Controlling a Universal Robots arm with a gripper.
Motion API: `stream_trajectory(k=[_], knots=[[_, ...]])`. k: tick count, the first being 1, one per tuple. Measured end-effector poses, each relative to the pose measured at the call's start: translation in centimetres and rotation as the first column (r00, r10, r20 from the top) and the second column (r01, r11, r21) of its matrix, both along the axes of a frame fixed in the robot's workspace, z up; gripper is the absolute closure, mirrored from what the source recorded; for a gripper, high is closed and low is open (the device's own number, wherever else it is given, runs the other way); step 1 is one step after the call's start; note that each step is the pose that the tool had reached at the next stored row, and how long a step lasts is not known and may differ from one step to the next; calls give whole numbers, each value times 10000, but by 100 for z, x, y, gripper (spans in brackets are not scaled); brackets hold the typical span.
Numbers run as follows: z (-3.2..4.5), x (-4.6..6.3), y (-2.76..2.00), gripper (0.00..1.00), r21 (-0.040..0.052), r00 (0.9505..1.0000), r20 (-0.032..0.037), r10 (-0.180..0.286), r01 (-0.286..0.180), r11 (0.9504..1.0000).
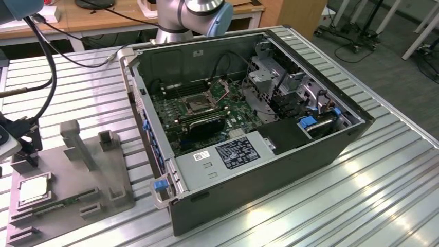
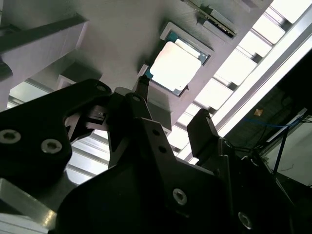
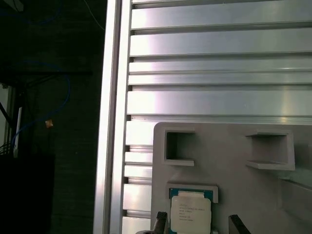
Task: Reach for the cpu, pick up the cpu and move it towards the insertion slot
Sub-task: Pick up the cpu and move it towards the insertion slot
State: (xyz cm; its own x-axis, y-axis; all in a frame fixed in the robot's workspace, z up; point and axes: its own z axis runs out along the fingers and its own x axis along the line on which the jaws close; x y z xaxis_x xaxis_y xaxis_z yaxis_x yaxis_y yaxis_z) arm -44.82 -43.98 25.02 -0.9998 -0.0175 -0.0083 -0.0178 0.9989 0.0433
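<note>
The cpu (image 1: 33, 190), a small pale square chip, lies in a recess of the gray fixture plate (image 1: 72, 180) at the exterior view's lower left. My gripper (image 1: 25, 153) hangs just above the plate, close beside the chip. In the second wrist view the gripper (image 2: 171, 111) is open, its dark fingers (image 2: 202, 129) apart, with the cpu (image 2: 175, 66) beyond them. In the first wrist view the cpu (image 3: 190, 212) sits between the two fingertips (image 3: 238, 225), untouched. The insertion slot (image 1: 195, 105), a square socket with a metal frame, sits on the board inside the open computer case.
The open computer case (image 1: 274, 154) fills the middle of the ribbed metal table (image 1: 384, 195). Upright gray posts (image 1: 75, 139) rise from the fixture plate near the chip. A long green memory stick (image 1: 58, 203) lies on the plate. Black cables (image 1: 48, 77) hang at the left.
</note>
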Motion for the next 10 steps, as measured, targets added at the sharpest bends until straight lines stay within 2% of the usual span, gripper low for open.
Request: stream_trajectory(k=[10], knots=[[-15,2,-3,41,-1,10000,1,0,0,10000]])
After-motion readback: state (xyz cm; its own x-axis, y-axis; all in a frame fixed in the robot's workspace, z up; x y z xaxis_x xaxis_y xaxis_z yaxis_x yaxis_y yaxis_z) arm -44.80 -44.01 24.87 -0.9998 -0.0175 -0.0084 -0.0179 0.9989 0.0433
